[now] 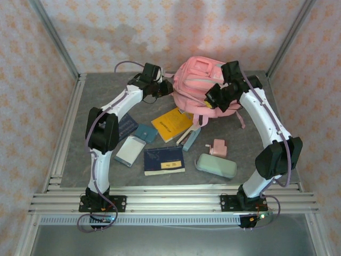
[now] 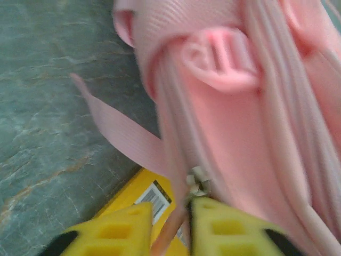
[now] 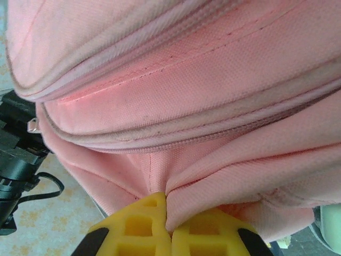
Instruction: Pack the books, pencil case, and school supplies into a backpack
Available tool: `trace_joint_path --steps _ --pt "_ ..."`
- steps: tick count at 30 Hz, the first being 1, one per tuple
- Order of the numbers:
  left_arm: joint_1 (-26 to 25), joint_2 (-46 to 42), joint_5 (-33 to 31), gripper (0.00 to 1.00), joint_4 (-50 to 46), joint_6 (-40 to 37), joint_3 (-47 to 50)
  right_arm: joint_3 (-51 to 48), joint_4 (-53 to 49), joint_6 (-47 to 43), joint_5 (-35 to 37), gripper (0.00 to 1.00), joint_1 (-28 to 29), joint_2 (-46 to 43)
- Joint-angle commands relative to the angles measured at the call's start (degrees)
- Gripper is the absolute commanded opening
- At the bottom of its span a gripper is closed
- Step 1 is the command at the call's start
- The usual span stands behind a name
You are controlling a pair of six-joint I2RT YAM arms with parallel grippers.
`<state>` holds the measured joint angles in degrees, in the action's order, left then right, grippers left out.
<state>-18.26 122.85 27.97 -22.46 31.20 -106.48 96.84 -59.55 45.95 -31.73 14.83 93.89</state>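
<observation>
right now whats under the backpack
The far corner of the orange-yellow book runs under the backpack's near edge. Whatever else lies beneath is hidden by the pink fabric.

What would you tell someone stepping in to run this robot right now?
Hands: left hand slightly open at the zipper pull of the backpack; right hand shut on backpack fabric.
Things: the books, pencil case and small supplies all lie on the table.
Done: nothing packed.
Left: open the backpack, load everything.
</observation>
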Motion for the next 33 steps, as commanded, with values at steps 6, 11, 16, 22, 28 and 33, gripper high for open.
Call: trace_joint_path --steps 6,11,16,22,28,33 --pt "4.2 -3.5 -14.5 0.45 -9.2 -2.0 -0.6 -1.9 4.3 5.7 -1.7 0.00 -0.1 -2.8" --pt "4.3 -10.6 -16.2 0.46 -8.4 3.8 6.4 -4.3 6.0 6.0 -0.9 0.00 1.4 -2.9" --pt "2.0 -18.7 -15.7 0.49 -8.4 13.0 13.8 -5.3 11.7 8.8 1.4 0.00 6.0 -1.6" --pt "-6.4 -29.4 -24.9 0.53 -12.5 13.3 18.7 3.6 8.6 0.3 3.8 0.01 13.4 6.3" --pt "-8.4 -39.5 -34.3 0.59 -19.2 13.9 25.0 9.8 1.2 -15.9 3.2 0.60 17.4 10.7" --pt "-6.5 -46.0 -33.7 0.66 -23.1 14.6 30.5 9.1 0.0 -31.3 6.5 0.74 17.3 6.4"
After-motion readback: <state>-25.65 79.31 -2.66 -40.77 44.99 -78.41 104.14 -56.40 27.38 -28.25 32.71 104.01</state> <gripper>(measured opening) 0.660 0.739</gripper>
